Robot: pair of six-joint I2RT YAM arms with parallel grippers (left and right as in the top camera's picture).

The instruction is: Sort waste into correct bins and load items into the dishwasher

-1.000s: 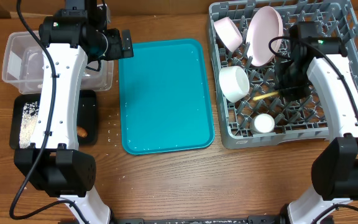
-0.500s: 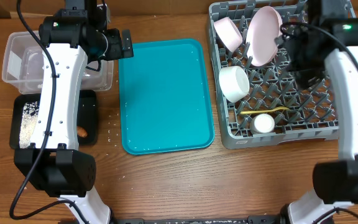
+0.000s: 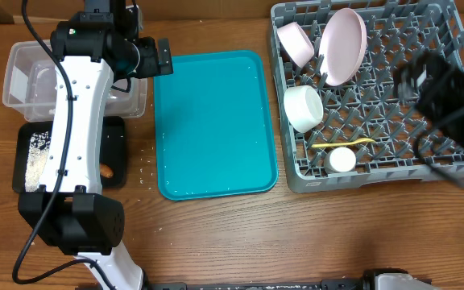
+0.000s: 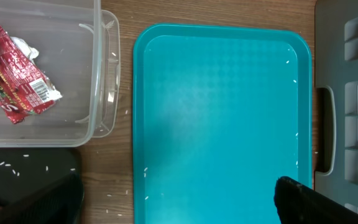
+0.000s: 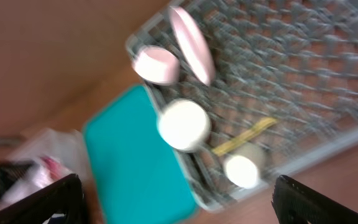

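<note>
The grey dishwasher rack [image 3: 377, 165] holds a pinkish bowl [image 3: 295, 42], a pale pink plate [image 3: 343, 44] on edge, a white bowl [image 3: 303, 107], a yellow spoon [image 3: 345, 143] lying flat and a white cup [image 3: 342, 159]. My right gripper [image 5: 179, 205] is open and empty, high above the rack's right side and blurred. My left gripper [image 4: 179, 208] hangs open over the teal tray [image 4: 222, 112]. The red-and-white wrapper [image 4: 14, 78] lies in the clear tub [image 3: 22, 76]. Rice [image 3: 35, 157] and a brown stick [image 3: 105, 171] lie in the black tray [image 3: 115, 141].
The teal tray [image 3: 214, 125] sits between the bins and the rack, with a few stray rice grains on it. More grains dot the wood [image 3: 145, 165] beside the black tray. The left arm [image 3: 75, 121] stretches over both bins.
My right gripper let go of the yellow spoon, opened, and pulled up and away to the right. The spoon now lies in the rack. The left arm has not moved.
</note>
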